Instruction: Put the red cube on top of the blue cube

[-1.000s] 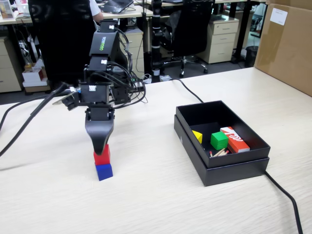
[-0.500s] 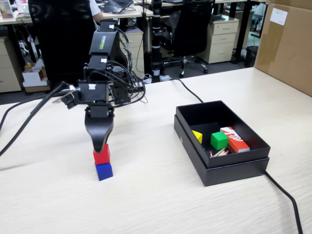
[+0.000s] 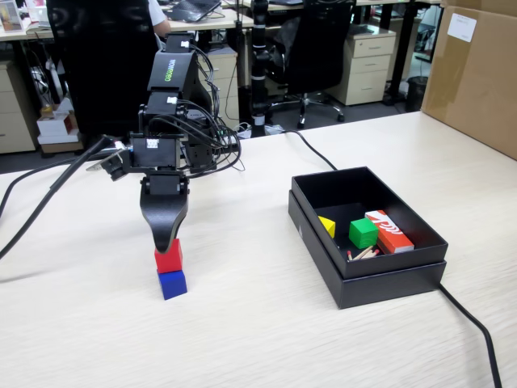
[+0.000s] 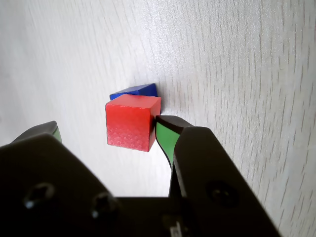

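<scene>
Stack made, gripper straddling it.
Fixed view: black gripper (image 3: pixel 167 246) hanging over small solid red cube (image 3: pixel 169 259) sitting on small solid blue cube (image 3: pixel 172 284), toward the pale wood table's (image 3: pixel 242 339) near edge; black box (image 3: pixel 367 234) lying rightward. Wrist view adds: green-padded fingers (image 4: pixel 165 138) spread, left one clear of the red cube (image 4: pixel 129 123), right one at its corner, likely releasing; blue cube (image 4: pixel 136 91) peeking out, so slightly offset.

Pale wood-grain table (image 4: pixel 237 59), matt red cube (image 4: pixel 129 123) with dimpled face, glossy black plastic end effector (image 4: pixel 106 133)
</scene>
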You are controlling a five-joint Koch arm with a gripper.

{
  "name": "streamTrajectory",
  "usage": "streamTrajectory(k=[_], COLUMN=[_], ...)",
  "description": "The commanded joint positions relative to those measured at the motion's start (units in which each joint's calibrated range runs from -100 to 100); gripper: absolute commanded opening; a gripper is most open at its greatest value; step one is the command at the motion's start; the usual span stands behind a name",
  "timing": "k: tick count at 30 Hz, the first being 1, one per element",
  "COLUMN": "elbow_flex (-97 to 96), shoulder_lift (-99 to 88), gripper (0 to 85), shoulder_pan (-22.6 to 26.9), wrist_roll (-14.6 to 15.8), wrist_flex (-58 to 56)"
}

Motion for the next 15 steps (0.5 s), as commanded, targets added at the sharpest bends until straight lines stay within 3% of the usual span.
streamTrajectory(k=[1, 15], elbow_flex=[6.8, 2.8], shoulder_lift=[-4.9, -6.8], gripper=[40.6, 43.9], shoulder_pan=[-0.1, 0.5], wrist_roll=[0.1, -0.3], wrist_flex=[2.0, 2.0])
